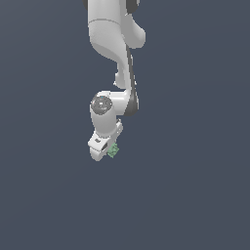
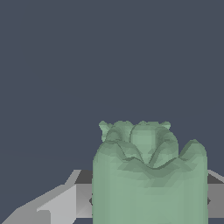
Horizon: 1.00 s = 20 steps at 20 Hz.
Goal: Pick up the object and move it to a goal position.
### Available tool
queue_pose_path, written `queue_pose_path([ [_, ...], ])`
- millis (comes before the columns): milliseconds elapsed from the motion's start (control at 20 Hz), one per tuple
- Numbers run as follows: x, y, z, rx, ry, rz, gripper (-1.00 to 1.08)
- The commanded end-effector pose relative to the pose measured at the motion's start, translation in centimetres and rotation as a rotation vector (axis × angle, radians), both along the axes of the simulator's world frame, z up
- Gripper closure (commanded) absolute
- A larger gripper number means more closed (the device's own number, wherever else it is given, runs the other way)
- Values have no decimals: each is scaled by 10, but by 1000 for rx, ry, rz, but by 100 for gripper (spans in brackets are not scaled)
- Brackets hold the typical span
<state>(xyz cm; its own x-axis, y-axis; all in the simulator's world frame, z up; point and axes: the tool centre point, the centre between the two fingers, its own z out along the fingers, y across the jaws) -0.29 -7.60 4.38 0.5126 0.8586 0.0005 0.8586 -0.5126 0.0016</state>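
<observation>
I count one pale green lumpy object [image 1: 113, 151] [image 2: 148, 179], and only that one. I have one arm [image 1: 114, 53], and on it my one hand [image 1: 106, 150]. Nothing else to count.

Exterior view: looking at hand and part of arm [image 1: 114, 58], distant. Wrist view: very close behind pale green object [image 2: 148, 175]; both views share it.
</observation>
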Motion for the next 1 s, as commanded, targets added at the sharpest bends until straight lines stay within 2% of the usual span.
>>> queue_pose_path([
  [0, 1, 0, 0, 0, 0, 0, 108],
  [450, 20, -9, 14, 1, 0, 0, 108],
  [950, 65, -30, 45, 1, 1, 0, 108],
])
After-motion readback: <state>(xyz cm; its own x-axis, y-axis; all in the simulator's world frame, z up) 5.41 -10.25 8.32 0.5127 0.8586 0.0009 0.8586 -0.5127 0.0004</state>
